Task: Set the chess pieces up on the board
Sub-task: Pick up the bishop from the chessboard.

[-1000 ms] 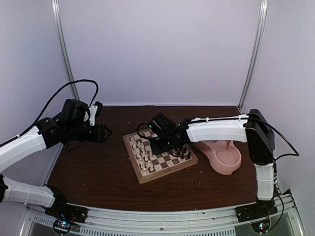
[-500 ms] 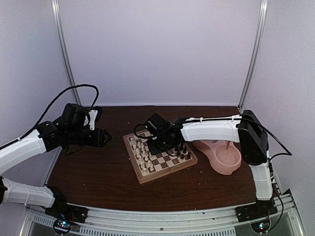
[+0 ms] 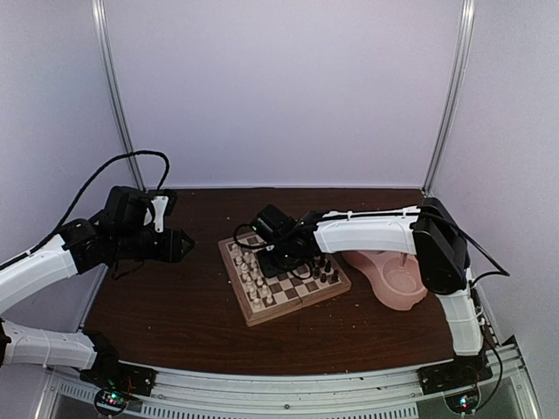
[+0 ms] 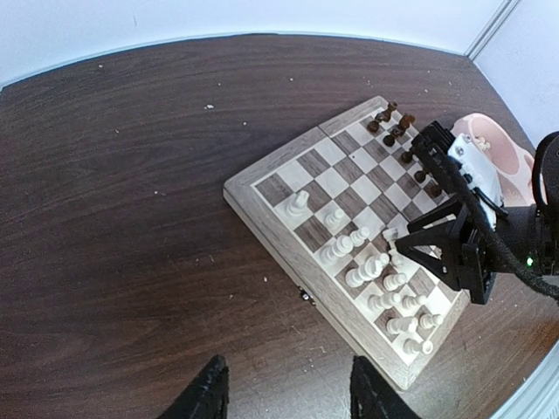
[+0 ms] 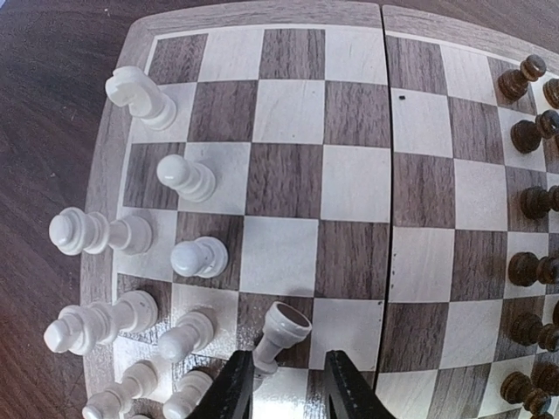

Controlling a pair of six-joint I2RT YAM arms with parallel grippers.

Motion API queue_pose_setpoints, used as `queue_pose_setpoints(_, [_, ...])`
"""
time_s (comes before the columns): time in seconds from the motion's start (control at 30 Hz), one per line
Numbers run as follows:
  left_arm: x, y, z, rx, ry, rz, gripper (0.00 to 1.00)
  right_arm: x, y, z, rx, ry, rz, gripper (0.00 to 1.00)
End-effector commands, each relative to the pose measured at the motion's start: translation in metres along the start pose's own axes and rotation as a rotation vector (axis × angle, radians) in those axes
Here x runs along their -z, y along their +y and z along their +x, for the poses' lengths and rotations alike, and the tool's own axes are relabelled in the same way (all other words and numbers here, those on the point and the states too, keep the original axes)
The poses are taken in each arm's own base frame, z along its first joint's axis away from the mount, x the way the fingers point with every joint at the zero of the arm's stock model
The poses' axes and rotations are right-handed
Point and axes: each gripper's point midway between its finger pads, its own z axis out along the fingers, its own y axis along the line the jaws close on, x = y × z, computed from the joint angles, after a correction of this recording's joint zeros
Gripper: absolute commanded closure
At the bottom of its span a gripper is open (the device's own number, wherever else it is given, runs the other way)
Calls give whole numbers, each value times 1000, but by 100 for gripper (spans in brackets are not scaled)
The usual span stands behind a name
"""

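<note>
The board [image 3: 301,297] lies mid-table, seen from close above in the right wrist view [image 5: 349,188]. Several white chess pieces [image 5: 188,179] stand along its left side, also visible from the left wrist [image 4: 367,271]. Dark pieces [image 5: 528,201] line the opposite side. My right gripper [image 5: 288,380] hovers low over the white side, shut on a white chess piece [image 5: 284,336] that tilts with its base showing; the top view places that gripper [image 3: 272,253] just left of the board's centre. My left gripper [image 4: 290,397] hangs open over bare table left of the board, nothing between its fingers [image 4: 210,394].
A pink double bowl [image 3: 397,279] sits right of the board, under the right arm's forearm. The dark wooden table [image 3: 175,305] carries scattered crumbs. White walls and metal posts enclose the back and sides.
The right gripper has stayed roughly in place over the board, still carrying its piece. The left arm has barely moved.
</note>
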Motion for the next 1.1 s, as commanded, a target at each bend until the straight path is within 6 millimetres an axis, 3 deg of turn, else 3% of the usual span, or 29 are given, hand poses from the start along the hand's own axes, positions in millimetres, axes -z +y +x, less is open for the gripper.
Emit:
queue_pose_setpoints(0.0, [1,1,-6,-2,-34,-6,52,-4,3,1,-4,5,11,69])
queue_pose_setpoints(0.57, [-2,2,-6,-7,-32,-10,52,-10,-4,8,11,31,57,68])
queue_pose_setpoints(0.8, [-3,1,-5,-8,-25,-9,52,-6,-8,7,17,24,73,76])
queue_pose_setpoints(0.9, [-4,1,-5,-7,-21,-5,52,3,-8,0,18,1,64,79])
queue_pose_setpoints(1.07, [-5,-2,-3,-9,-4,8,51,38,-5,-21,38,-97,17,79])
